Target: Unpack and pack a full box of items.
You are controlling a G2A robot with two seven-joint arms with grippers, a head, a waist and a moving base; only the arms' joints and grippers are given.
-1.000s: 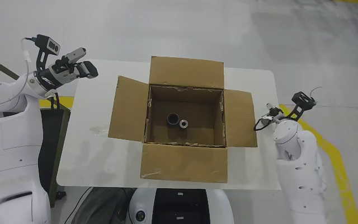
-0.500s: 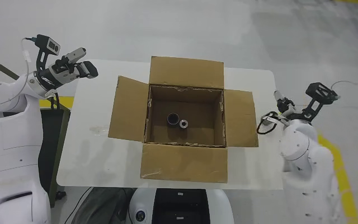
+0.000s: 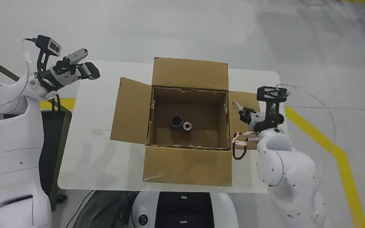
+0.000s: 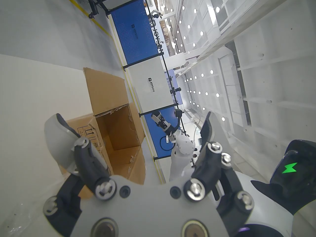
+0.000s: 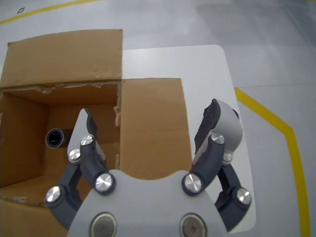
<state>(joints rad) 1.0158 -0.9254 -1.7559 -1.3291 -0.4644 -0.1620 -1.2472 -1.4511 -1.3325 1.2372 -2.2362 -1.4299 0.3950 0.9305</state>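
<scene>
A cardboard box (image 3: pixel 190 73) stands open on the table (image 3: pixel 102 159) with its flaps folded out. Near the middle of its floor are a short dark tube (image 3: pixel 177 121), apparently standing on end, and a small metallic ring (image 3: pixel 187 126) just beside it. The right gripper (image 5: pixel 148 109) hangs above the box's right flap, jaws spread wide and empty. The left gripper (image 4: pixel 133 119) sits well apart from the box, beyond its left flap, jaws likewise parted on nothing. Both parts look rigid, smooth and light. A pinch across the tube's outer wall from above seems safest, since it could tip and roll.
</scene>
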